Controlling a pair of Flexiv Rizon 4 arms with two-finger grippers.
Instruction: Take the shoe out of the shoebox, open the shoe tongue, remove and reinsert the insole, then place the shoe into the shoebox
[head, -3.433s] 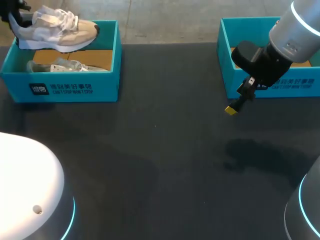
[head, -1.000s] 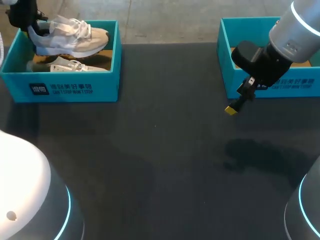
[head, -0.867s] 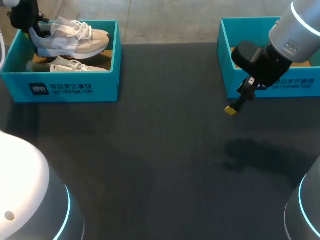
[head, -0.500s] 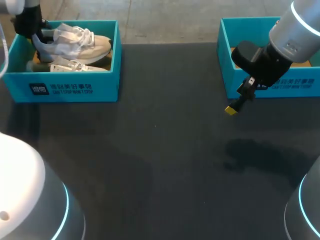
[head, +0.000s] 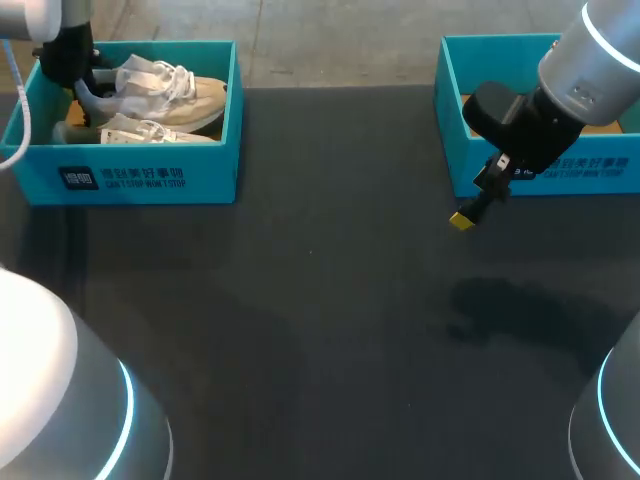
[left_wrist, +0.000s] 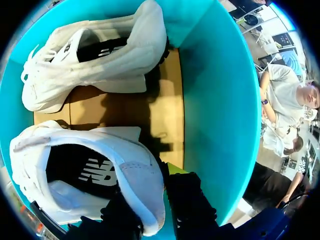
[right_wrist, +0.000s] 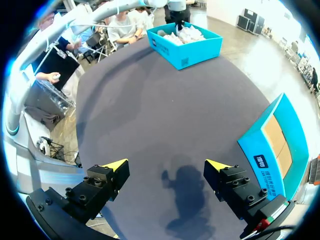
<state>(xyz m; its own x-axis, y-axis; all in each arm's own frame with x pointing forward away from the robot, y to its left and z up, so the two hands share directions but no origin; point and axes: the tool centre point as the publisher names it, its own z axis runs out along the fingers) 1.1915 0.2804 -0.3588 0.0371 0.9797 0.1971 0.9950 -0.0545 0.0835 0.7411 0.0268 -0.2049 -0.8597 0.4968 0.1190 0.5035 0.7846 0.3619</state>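
One shoe (left_wrist: 132, 182) in the shoebox (left_wrist: 220, 100) is clamped at its heel by the left gripper (left_wrist: 152, 217); the right gripper (right_wrist: 166, 166) hangs wide open.

right arm (head: 590, 70) silver-grey, cyan ring | right claw (right_wrist: 166, 165) black, yellow tips

Head view looks down from behind; all three share the shoebox (head: 140, 180).

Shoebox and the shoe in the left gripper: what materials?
The shoebox looks like cardboard: matte teal walls, bare brown floor. The shoe seems textile with smoother leather-like white panels and a dark printed insole; exact fabric unclear.
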